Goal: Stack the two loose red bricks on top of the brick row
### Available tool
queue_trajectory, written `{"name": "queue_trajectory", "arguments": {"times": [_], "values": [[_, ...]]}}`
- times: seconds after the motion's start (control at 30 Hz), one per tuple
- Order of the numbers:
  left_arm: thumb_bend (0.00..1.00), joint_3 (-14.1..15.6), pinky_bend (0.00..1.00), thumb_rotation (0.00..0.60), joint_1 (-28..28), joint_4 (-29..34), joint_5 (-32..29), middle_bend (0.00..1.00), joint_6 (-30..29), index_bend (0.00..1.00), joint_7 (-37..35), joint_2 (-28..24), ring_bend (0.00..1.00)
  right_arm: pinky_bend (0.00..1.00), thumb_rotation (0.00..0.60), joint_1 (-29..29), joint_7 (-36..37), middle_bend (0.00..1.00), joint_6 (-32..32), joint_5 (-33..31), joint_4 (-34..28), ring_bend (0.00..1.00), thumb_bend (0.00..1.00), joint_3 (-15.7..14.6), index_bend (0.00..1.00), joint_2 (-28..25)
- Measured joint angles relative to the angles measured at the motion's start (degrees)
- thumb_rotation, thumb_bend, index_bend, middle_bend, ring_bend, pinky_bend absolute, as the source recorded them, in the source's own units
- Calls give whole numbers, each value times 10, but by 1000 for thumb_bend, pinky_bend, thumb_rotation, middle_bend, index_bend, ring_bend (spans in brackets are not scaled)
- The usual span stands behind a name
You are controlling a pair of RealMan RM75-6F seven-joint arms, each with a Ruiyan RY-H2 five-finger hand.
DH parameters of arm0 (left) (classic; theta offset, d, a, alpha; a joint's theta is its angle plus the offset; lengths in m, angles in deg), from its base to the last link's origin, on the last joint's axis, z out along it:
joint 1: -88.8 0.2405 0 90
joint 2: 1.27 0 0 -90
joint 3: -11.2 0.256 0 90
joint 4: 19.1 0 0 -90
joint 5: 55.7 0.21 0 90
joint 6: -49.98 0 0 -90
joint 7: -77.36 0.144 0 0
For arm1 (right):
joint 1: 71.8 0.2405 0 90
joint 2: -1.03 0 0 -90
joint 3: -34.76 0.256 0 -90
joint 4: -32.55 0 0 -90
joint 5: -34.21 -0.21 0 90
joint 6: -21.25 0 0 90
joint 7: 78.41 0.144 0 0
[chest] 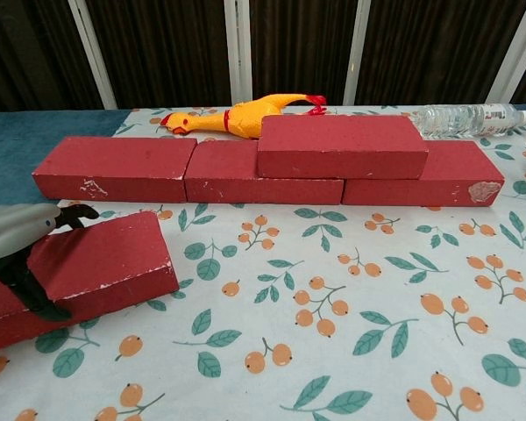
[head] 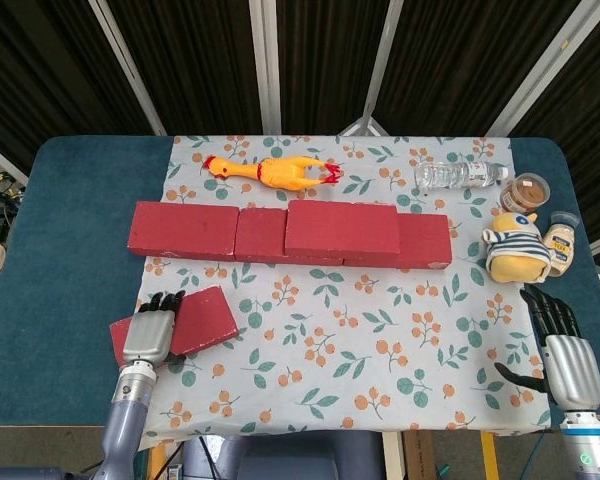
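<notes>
Near the table's front left corner, the left hand (head: pixel 148 333) lies over the loose red brick (head: pixel 198 319), which sits at the front left part of the floral cloth (head: pixel 360 340); the dark fingers (head: pixel 160 302) reach across the brick's top face toward its far edge, and in the chest view the thumb (chest: pixel 31 294) presses against the brick's near side face, so the hand grips the brick between fingers above and thumb on its side. In that view the brick looks tilted, though whether it is off the cloth cannot be told. The brick shows bare on both sides of the hand; its middle is covered by the hand. Behind it, well apart, the brick row (head: pixel 185 229) runs left to right across the middle of the cloth, and the stacked brick (head: pixel 342 229) lies on top of it, right of the row's middle, bridging two bricks beneath. Past the row, by the cloth's back edge, lies a rubber chicken (head: pixel 272 171), and farther right a water bottle (head: pixel 460 175) on its side. Near the table's right edge stand a brown jar (head: pixel 523 191), a striped plush toy (head: pixel 517 246) and a small sauce bottle (head: pixel 561 242). At the front right corner the right hand (head: pixel 560 350) hovers with fingers extended and slightly spread, thumb out to the side, holding nothing.
</notes>
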Motion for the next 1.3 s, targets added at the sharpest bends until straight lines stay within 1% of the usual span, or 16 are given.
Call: {"name": "queue_trajectory", "arguments": {"times": [0.13, 0.3, 0.4, 0.57, 0.67, 0.77, 0.9, 1.07, 1.13, 1.17, 1.2, 1.3], "values": [[0, -2, 286, 600, -3, -3, -4, 222, -2, 131, 0, 1, 148, 0, 600, -2, -2, 28, -1, 0, -1, 0, 60, 3, 0, 1], [0, -2, 303, 600, -8, -8, -7, 306, -5, 253, 7, 1, 182, 0, 600, -4, -1, 28, -3, 0, -1, 0, 60, 7, 0, 1], [0, -4, 328, 600, -12, -5, -8, 346, -7, 296, 12, -2, 213, 0, 600, -5, -1, 28, -5, 0, 0, 0, 60, 9, 0, 1], [7, -11, 351, 600, -22, 14, 2, 367, -11, 318, 23, -15, 227, 0, 600, -7, -2, 28, -8, -3, 0, 0, 61, 13, 0, 2], [26, -23, 344, 600, -31, 39, 0, 382, -8, 321, 29, -30, 232, 0, 600, -7, -7, 28, -10, -7, 1, 0, 60, 15, 0, 4], [46, -44, 340, 600, -46, 74, -11, 390, 5, 320, 41, -63, 237, 0, 600, -6, -15, 28, -16, -14, 1, 0, 60, 18, 0, 6], [60, -78, 327, 600, -77, 118, -45, 402, 45, 320, 66, -131, 250, 0, 600, -3, -28, 28, -26, -29, 2, 0, 60, 24, 0, 11], [60, -126, 318, 600, -129, 134, -99, 393, 117, 326, 91, -216, 255, 0, 600, 0, -52, 28, -39, -57, 3, 0, 60, 35, 0, 19], [60, -149, 311, 600, -156, 128, -143, 385, 157, 324, 91, -242, 255, 0, 600, 1, -61, 28, -42, -69, 4, 0, 60, 40, 0, 22], [60, -154, 307, 600, -164, 125, -155, 381, 169, 320, 91, -247, 255, 0, 600, 1, -66, 28, -44, -77, 4, 0, 60, 44, 0, 24], [60, -163, 302, 600, -180, 114, -181, 375, 193, 314, 91, -256, 255, 0, 600, 1, -71, 28, -45, -82, 4, 0, 59, 46, 0, 26], [60, -175, 292, 600, -225, 67, -241, 354, 253, 304, 93, -273, 254, 0, 600, 3, -87, 28, -49, -98, 6, 0, 60, 53, 0, 31]]}}
